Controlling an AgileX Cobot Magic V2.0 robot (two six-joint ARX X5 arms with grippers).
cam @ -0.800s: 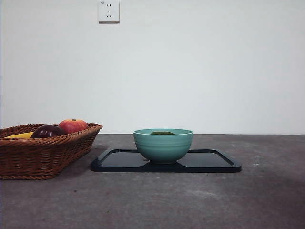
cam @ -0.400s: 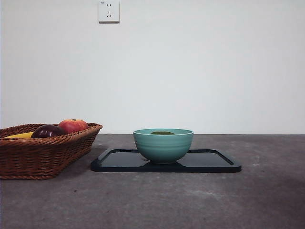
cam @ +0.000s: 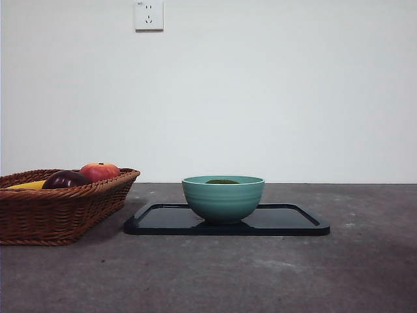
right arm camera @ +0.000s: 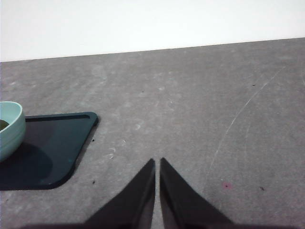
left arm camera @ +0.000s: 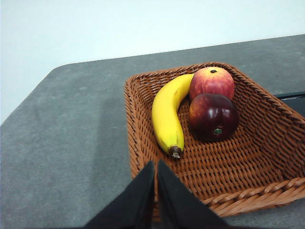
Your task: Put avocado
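Note:
The avocado [cam: 222, 182] lies inside the teal bowl [cam: 223, 199], only its dark-green top showing above the rim in the front view. The bowl stands on a black tray [cam: 287, 222]. A sliver of the avocado [right arm camera: 3, 125] shows in the bowl [right arm camera: 10, 129] at the edge of the right wrist view. My left gripper [left arm camera: 156, 167] is shut and empty, above the near edge of the wicker basket [left arm camera: 267, 143]. My right gripper [right arm camera: 157, 164] is shut and empty, over bare table to the right of the tray [right arm camera: 52, 148]. Neither arm shows in the front view.
The wicker basket [cam: 58, 208] stands at the left and holds a yellow banana [left arm camera: 167, 114], a red apple [left arm camera: 212, 82] and a dark purple fruit [left arm camera: 213, 116]. A wall socket [cam: 148, 15] is on the white wall behind.

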